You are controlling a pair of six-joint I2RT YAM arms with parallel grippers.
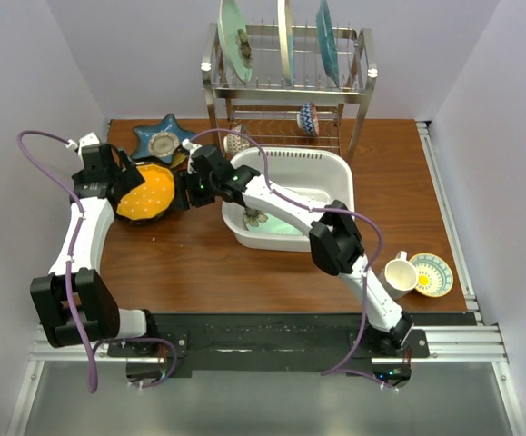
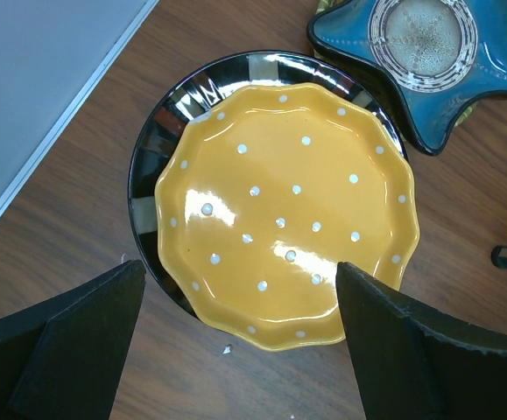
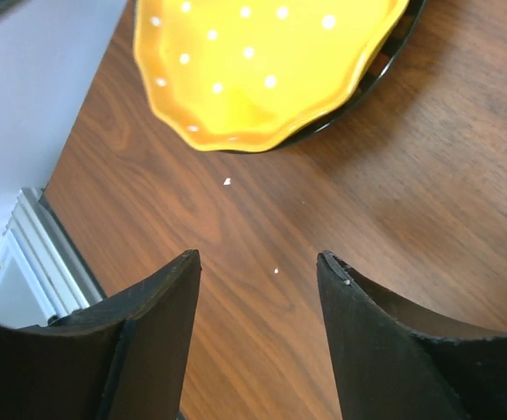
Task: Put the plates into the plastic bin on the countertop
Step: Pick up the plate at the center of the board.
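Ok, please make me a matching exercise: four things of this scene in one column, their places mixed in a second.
1 orange dotted plate
2 star-shaped plate
3 pale green plate
4 small saucer

a inside the plastic bin
b beside the mug
c on a dark plate
d far left of the countertop

Pairs: 1-c, 2-d, 3-a, 4-b
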